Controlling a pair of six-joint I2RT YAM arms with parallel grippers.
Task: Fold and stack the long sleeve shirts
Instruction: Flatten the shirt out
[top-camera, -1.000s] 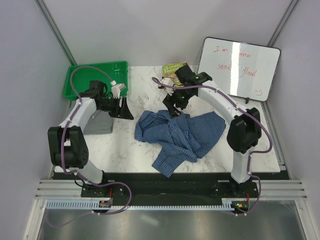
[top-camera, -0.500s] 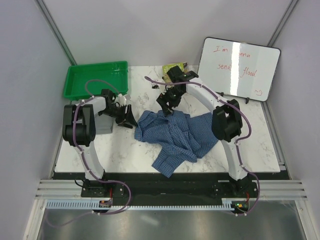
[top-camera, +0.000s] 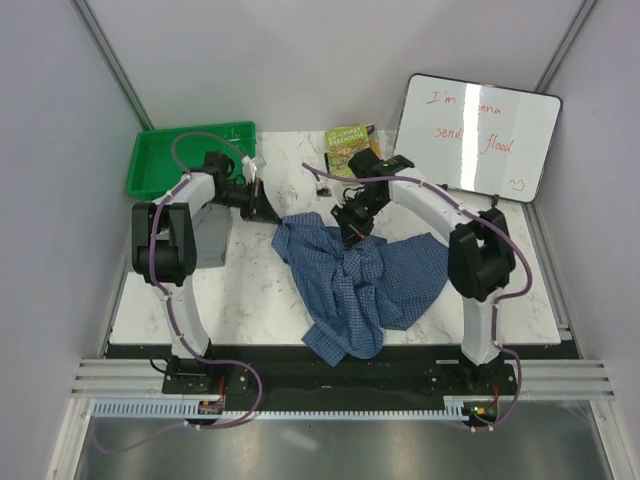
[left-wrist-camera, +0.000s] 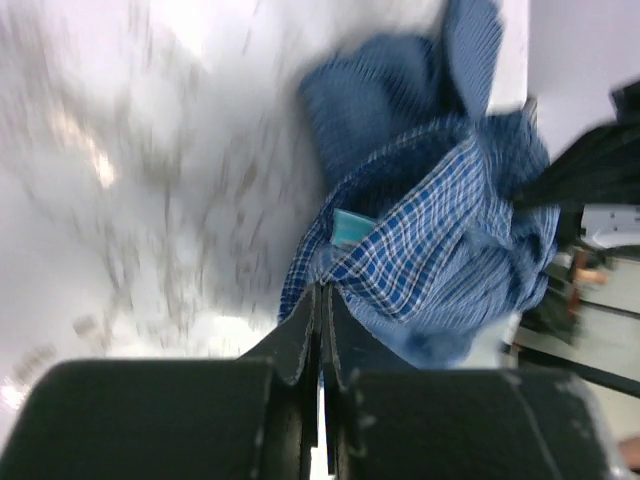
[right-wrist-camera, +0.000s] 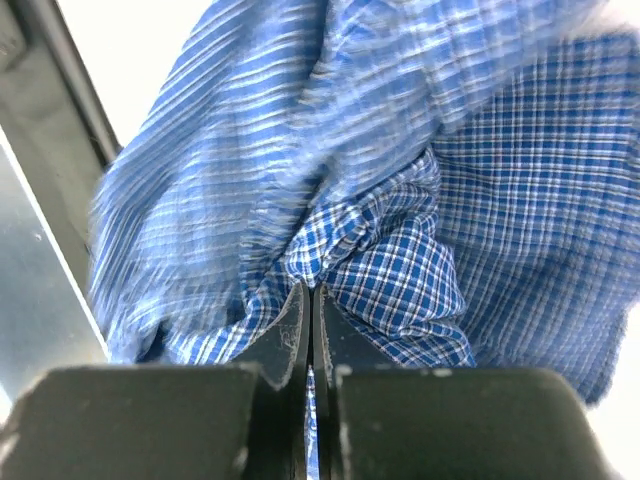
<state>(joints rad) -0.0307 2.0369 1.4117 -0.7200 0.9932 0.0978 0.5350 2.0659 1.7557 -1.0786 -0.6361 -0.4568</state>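
The blue checked long sleeve shirt (top-camera: 365, 280) lies crumpled in the middle of the marble table. My left gripper (top-camera: 268, 213) is at the shirt's upper left edge; in the left wrist view its jaws (left-wrist-camera: 322, 290) are shut, pinching the checked cloth (left-wrist-camera: 440, 250) at their tips. At the shirt's top middle, my right gripper (top-camera: 350, 226) is shut on a raised fold (right-wrist-camera: 400, 270), with cloth showing between its fingers (right-wrist-camera: 310, 292). The grey shirt (top-camera: 207, 242) lies as a flat folded slab at the left, under the left arm.
A green plastic tray (top-camera: 165, 165) stands at the back left corner. A whiteboard (top-camera: 480, 135) leans at the back right, with a small green book (top-camera: 350, 138) beside it. The blue shirt's lower end hangs close to the table's front edge (top-camera: 340, 347).
Both grippers have gone from open to shut at the blue shirt. The shirt has bunched up toward the middle, and its lower end has slid toward the front edge.
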